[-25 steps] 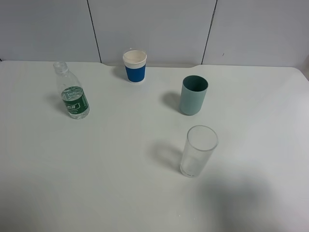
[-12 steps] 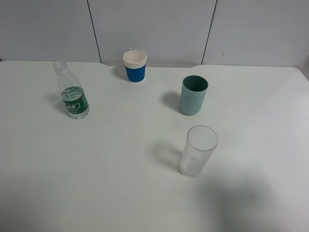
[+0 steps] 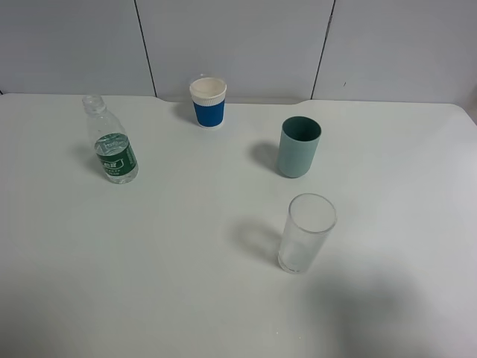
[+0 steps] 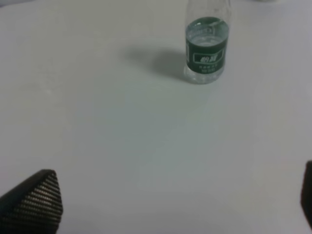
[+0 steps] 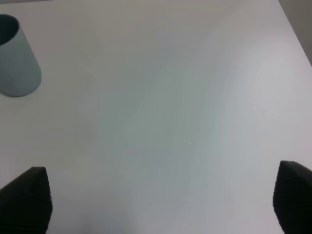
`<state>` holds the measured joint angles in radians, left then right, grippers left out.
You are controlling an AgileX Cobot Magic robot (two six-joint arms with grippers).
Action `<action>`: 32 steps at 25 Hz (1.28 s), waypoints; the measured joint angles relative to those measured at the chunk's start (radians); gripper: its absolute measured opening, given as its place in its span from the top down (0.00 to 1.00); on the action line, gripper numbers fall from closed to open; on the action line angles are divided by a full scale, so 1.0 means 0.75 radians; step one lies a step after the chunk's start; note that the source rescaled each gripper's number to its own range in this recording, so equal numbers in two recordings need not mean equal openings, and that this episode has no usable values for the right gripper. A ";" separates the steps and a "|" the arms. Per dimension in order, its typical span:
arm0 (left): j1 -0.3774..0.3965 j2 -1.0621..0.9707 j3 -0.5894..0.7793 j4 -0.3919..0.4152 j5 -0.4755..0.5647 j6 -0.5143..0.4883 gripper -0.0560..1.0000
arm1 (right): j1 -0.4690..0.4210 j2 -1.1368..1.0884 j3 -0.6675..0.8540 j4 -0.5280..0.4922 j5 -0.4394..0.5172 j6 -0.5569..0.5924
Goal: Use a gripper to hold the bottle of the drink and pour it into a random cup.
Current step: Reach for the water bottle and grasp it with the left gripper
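The bottle of the drink (image 3: 112,145) stands upright on the left of the white table, clear with a green label, and the left wrist view shows the bottle (image 4: 206,46) some way ahead of my left gripper (image 4: 175,200). That gripper is open, its fingers wide apart with nothing between them. The cup (image 3: 208,102), white with a blue sleeve, stands at the back of the table. My right gripper (image 5: 161,200) is open over bare table, fingertips (image 5: 27,195) far apart. Neither gripper shows in the exterior high view.
A teal-green plastic cup (image 3: 299,147) stands right of centre and also shows in the right wrist view as the teal cup (image 5: 14,58). A clear glass tumbler (image 3: 305,233) stands nearer the front. The table's right edge (image 5: 297,34) shows.
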<state>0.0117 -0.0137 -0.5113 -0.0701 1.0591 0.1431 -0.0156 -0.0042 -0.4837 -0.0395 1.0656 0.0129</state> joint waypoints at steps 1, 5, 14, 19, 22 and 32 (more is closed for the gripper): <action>0.000 0.000 0.000 0.000 0.000 0.000 0.00 | 0.000 0.000 0.000 0.000 0.000 0.000; 0.000 0.000 0.000 0.000 0.000 0.000 0.00 | 0.000 0.000 0.000 0.000 0.000 0.000; 0.000 0.191 -0.034 0.000 -0.125 0.000 0.00 | 0.000 0.000 0.000 0.000 0.000 0.000; 0.000 0.379 -0.034 0.000 -0.244 0.037 0.00 | 0.000 0.000 0.000 0.000 0.000 0.000; 0.000 0.504 -0.034 0.000 -0.311 0.128 0.00 | 0.000 0.000 0.000 0.000 0.000 0.000; 0.000 0.779 -0.034 0.000 -0.478 0.309 0.00 | 0.000 0.000 0.000 0.000 0.000 0.000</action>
<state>0.0117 0.5709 -0.5368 -0.0701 0.7004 0.3745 -0.0156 -0.0042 -0.4837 -0.0395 1.0656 0.0129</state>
